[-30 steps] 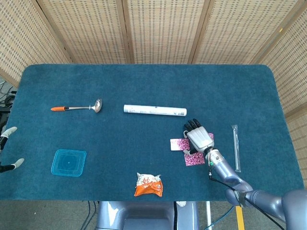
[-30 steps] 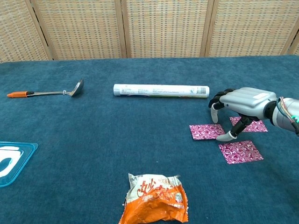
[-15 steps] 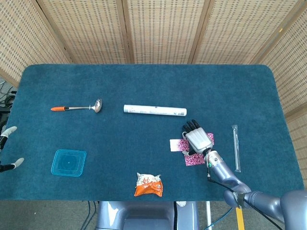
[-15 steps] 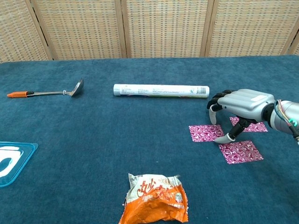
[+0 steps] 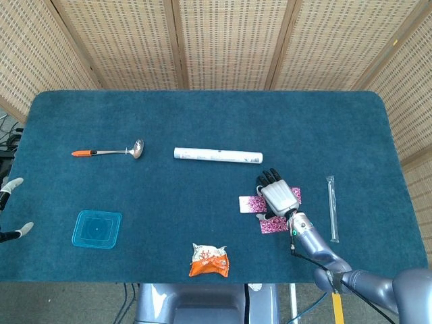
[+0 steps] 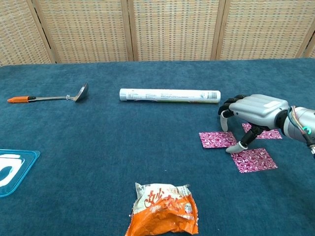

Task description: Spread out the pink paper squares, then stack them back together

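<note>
In the head view the right hand (image 5: 279,198) covers the middle of the pink paper squares (image 5: 252,203), so only their outer edges show at centre right. In the chest view the far square (image 6: 268,133) lies partly behind the fingers (image 6: 226,114). The blue lid (image 6: 12,167) is cut by the left edge, the orange snack packet (image 6: 163,211) by the bottom edge. Only two pale fingertips of the left hand (image 5: 11,207) peek in at the head view's left edge; its pose cannot be told.

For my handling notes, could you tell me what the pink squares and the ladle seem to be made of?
Pink squares: probably thin paper, lying flat, with a printed swirl pattern. Ladle: apparently polished metal, with a shiny grey bowl and shaft; its orange grip looks like plastic or rubber.
</note>
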